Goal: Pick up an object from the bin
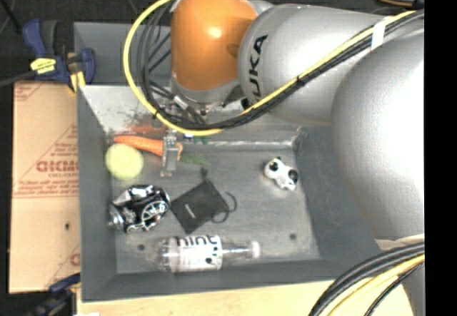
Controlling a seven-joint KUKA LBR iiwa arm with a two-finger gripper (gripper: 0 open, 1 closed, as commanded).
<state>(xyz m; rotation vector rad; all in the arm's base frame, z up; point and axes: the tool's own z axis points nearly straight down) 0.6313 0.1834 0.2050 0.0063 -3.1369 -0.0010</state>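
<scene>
Gripper: the gripper (170,158) stands low at the far left of the bin floor, at the right end of the carrot; I cannot tell whether it is open or closed.
Nearest thing: an orange carrot (139,143) lies flat beside the far wall, with a yellow-green ball (124,162) just beside it on the near side.
Risk, slip: a grasp at the carrot's very end would probably let it pivot or slide out on lifting.
Risk, nudge: the ball is round, so any brush against it would likely send it rolling.
Risk, wall: the sloping far wall is close, so a tilted descent could scrape metal.
Surface: the bin (285,236) is bare grey metal, likely slippery.
Room: open in the middle. A black-and-white toy car (139,209), black pouch (200,205) and clear bottle (203,253) lie nearer, and a small black-and-white toy (281,173) sits alone to the right.
</scene>
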